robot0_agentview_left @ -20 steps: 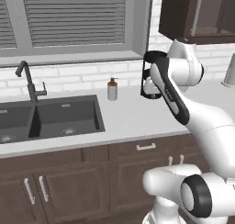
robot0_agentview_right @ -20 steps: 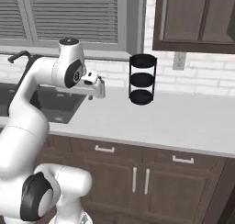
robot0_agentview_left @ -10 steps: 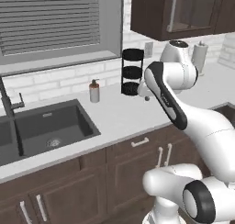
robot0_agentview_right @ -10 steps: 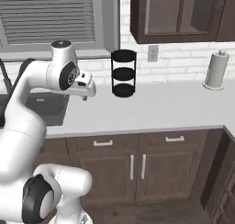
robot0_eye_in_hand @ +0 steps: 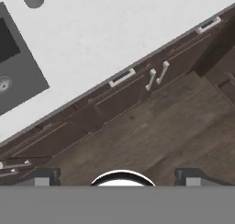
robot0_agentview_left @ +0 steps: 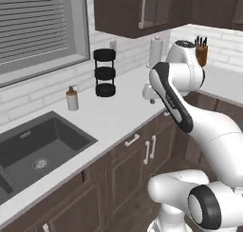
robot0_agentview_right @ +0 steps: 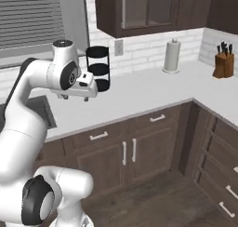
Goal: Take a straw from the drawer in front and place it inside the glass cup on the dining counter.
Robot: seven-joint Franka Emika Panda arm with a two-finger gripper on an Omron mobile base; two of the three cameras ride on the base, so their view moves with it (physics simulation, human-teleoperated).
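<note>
A white robot arm holds its gripper (robot0_eye_in_hand: pixel 117 179) above the floor in front of the edge of a white worktop (robot0_agentview_right: pixel 139 93), jaws spread wide and empty. Under that edge runs a row of closed dark brown drawers; one drawer (robot0_eye_in_hand: pixel 120 83) with a short white bar handle sits in front of the hand, beside two cabinet doors. Along the worktop's back edge stand a black three-tier rack (robot0_agentview_left: pixel 105 72), a soap bottle (robot0_agentview_left: pixel 72 98) and a paper towel roll (robot0_agentview_right: pixel 172 56). A dark sink (robot0_agentview_left: pixel 33 148) fills the left end, and a knife block (robot0_agentview_right: pixel 223 62) stands in the right corner.
</note>
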